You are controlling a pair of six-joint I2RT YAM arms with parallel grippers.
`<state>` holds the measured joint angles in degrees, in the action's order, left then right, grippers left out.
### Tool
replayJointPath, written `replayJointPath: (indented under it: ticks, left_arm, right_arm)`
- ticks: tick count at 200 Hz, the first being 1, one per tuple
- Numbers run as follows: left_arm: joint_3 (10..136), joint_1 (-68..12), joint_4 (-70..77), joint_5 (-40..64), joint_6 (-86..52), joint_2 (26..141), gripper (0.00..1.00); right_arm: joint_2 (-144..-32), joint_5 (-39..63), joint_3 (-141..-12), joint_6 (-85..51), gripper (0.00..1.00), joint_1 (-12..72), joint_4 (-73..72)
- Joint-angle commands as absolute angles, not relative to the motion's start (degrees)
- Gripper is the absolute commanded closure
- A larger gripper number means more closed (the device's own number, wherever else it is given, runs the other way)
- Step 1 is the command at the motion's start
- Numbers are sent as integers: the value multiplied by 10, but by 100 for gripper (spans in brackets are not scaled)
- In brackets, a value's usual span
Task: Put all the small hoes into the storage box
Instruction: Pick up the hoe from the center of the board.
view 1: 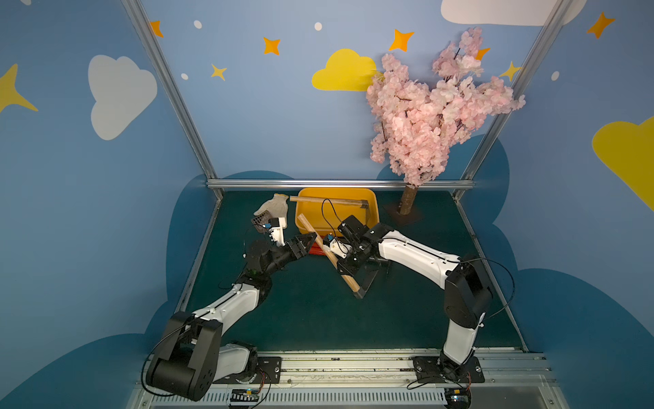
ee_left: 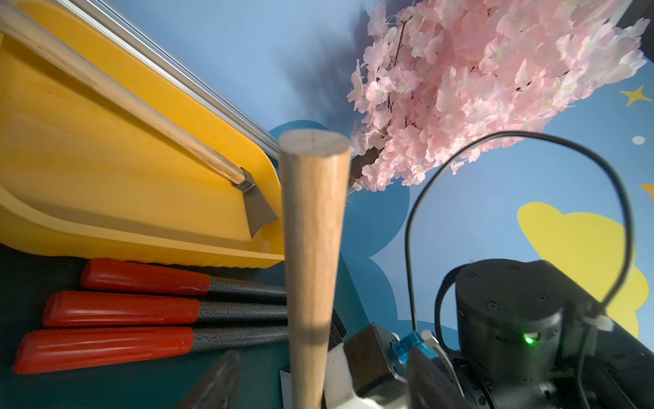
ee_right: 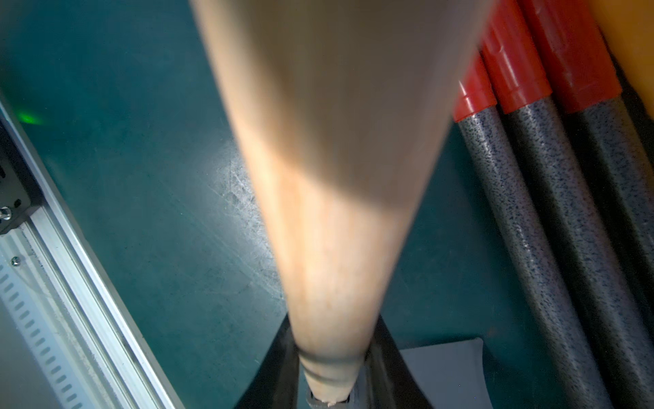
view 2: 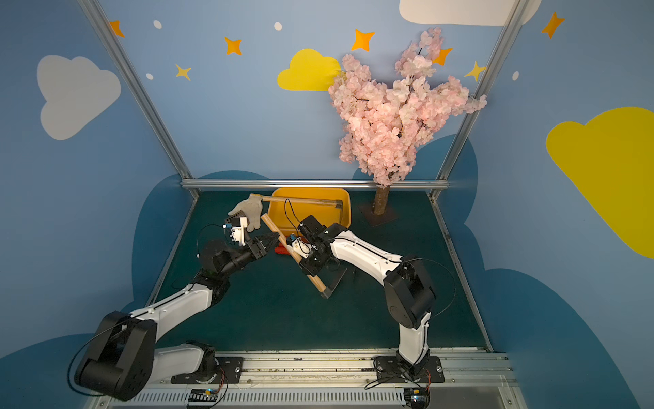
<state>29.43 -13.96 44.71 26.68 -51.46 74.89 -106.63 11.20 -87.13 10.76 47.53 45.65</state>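
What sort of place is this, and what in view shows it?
Probably a robot test cell staged as a garden: two robot arms on a rail inside painted cloud-and-star walls, an artificial blossom tree, and a small hoe near a yellow storage box.

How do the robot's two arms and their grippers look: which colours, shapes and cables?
Both the left arm and the right arm have smooth white link shells between bulky black joint housings. Thin black cables loop beside the wrists. The left gripper and right gripper are black, with white camera mounts and blue connectors.
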Motion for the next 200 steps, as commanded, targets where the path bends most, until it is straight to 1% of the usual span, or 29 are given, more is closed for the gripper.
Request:
replayJointPath:
  ticks: [1,21,42,71,86,119,126,138,149,159,168,181,191,200]
  left_arm:
    - [313,-142,485,261,-522,787,26]
    - [328,-143,515,263,-536,825,27]
    - [342,-145,538,263,-546,850,31]
    - [355,-148,550,265,-551,864,42]
    - [357,-148,556,266,-555,867,52]
    - [350,-148,576,272,-564,875,78]
    - [347,-148,582,272,-566,877,84]
    - [343,-147,592,273,-568,879,96]
    - [337,-147,604,274,-569,882,97]
    - [335,-146,621,278,-570,886,97]
    - [334,-145,635,286,-568,890,97]
    - [334,-142,650,299,-565,894,97]
    - [334,-141,661,309,-559,898,97]
    - [333,-139,671,317,-555,902,97]
  right_arm:
    - [-1061,116,-889,109,100,481,450]
    - [-1062,112,-890,112,100,484,453]
    - [-1068,110,-892,114,100,486,456]
    - [-1080,112,-899,116,100,488,459]
    - [-1087,111,-903,116,100,489,459]
    - [-1099,100,-911,113,100,491,462]
    - [-1099,97,-911,110,100,490,461]
    - [-1100,92,-910,107,100,490,461]
    - [-1100,86,-907,101,100,490,459]
    - [-1100,85,-903,96,94,488,458]
    - [-1097,85,-898,89,85,487,456]
    - [-1090,94,-889,78,75,482,453]
    - [-1079,98,-878,70,70,477,447]
    - [-1067,105,-870,63,68,470,446]
